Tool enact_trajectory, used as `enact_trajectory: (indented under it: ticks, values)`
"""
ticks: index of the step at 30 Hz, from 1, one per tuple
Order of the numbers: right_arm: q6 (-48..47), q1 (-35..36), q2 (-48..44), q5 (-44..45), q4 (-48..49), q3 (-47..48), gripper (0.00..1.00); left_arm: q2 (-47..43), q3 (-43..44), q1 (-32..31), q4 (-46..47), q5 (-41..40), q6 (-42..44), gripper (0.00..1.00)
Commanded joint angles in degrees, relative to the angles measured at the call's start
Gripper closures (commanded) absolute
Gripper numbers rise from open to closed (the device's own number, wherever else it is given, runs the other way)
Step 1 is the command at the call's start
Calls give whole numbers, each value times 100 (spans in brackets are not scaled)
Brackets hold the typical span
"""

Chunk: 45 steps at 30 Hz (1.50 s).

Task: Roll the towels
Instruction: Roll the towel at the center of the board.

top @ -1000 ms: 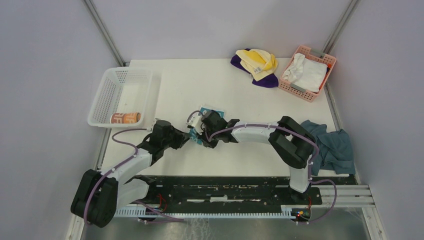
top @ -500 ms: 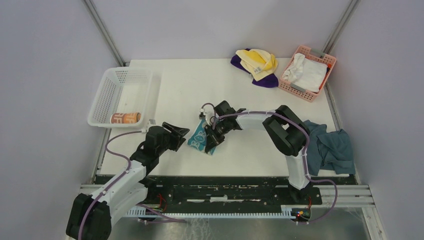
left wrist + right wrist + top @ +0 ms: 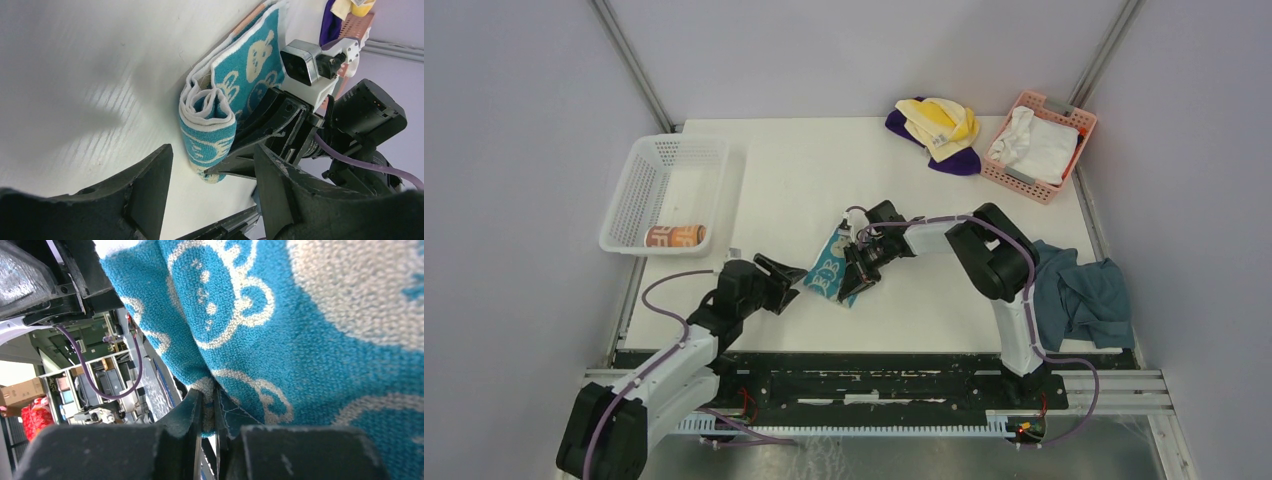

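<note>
Teal towel (image 3: 829,272) with white rabbit faces lies mid-table toward the near edge, long axis roughly 12-to-6 in the top view. Its 6 o'clock end is curled into a loose, soft loop of terry with a white backing, so it is partly rolled at best. You have the right gripper (image 3: 857,272) on its 3 o'clock side, tips pressed together on a pinch of the cloth's edge; the right wrist view shows pile squeezed between them. Left gripper (image 3: 786,282) sits just beside the towel at its 9 o'clock side, fingers spread wide with nothing held, mouth facing the curled end. Judgement: the left is placed for the next tuck, and the roll must advance toward 12. Limp terry will likely spring open if released. Yellow and purple towels (image 3: 939,125) are heaped at 1 o'clock, far edge. One orange roll (image 3: 674,236) lies in the white basket (image 3: 639,180) at 10 o'clock.
</note>
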Motion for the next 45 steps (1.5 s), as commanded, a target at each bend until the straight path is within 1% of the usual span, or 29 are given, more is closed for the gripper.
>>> enact_trajectory:
  ticks: [1, 6, 12, 18, 27, 33, 36, 39, 45]
  values:
    - [44, -19, 206, 241, 21, -19, 97, 339, -65, 7, 794, 256, -88, 32]
    - [12, -20, 257, 309, -52, 25, 96, 934, -7, -14, 1284, 440, -113, 33]
    - [-15, -22, 242, 357, -89, 28, 95, 1436, 52, -93, 1665, 340, -116, 37]
    - [-58, -17, 220, 435, -158, 48, 94, 1770, 143, -153, 1592, 185, 15, 44]
    - [-274, -6, 121, 565, -326, 56, 93, 2311, 324, -285, 1591, -44, 210, 45]
    - [-465, 14, 23, 683, -521, 91, 92, 2458, 276, -322, 1538, -222, 254, 47]
    - [-626, 55, -142, 765, -596, 81, 88, 2535, 275, -322, 1433, -296, 277, 50]
    - [-776, 113, -423, 860, -628, 32, 81, 2653, 367, -333, 1226, -304, 318, 54]
    - [-1300, 239, -1266, 1508, -837, -97, 67, 2729, 507, -340, 883, -391, 425, 65]
